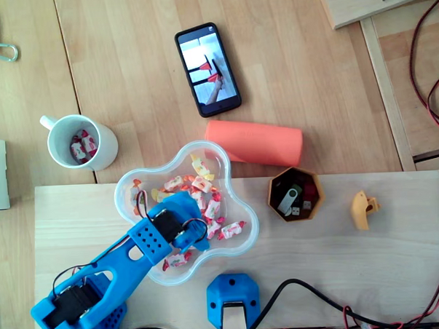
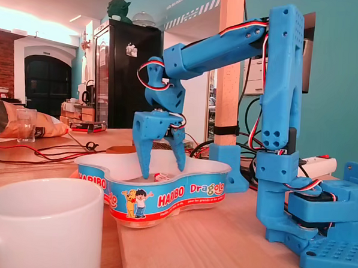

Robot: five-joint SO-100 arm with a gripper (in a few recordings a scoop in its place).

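Holds the claw [image 2: 163, 169] open, tips down in the candy tub [image 2: 163, 197] over wrapped sweets [image 1: 202, 184]; mug [image 1: 106, 146], orange roll [image 1: 255, 142], phone [image 1: 208, 69] just beyond.

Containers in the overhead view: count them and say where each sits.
3. A white mug at left; the candy tub in the middle, under the open gripper; a brown hexagonal box right of it. None seems hidden.

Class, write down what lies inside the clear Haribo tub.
Wrapped red, white and yellow sweets; the open blue gripper reaches in among them. Whatever lies beneath the gripper is covered.
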